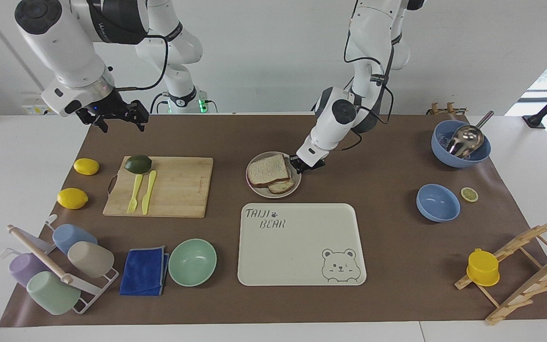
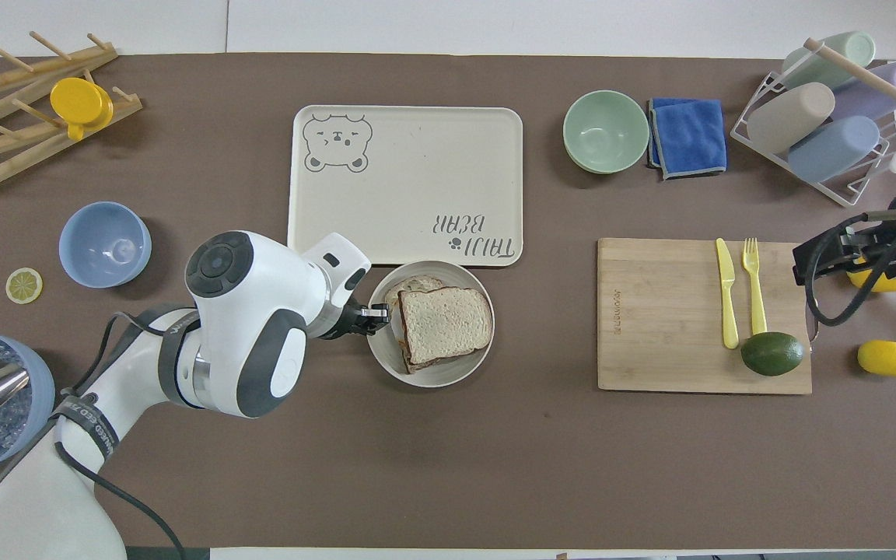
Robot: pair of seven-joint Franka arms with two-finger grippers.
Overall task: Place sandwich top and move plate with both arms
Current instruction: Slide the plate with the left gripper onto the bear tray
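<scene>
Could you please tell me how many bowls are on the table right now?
3. A mint-green bowl sits beside the blue cloth; a blue bowl sits beside the lemon slice; another blue bowl, nearer the robots, holds a metal scoop.

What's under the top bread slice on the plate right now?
Under the sandwich top a second slice peeks out on the side toward the bear tray. Any filling between them is covered. Both sit on the plate, whose rim the shut left gripper pinches.
</scene>
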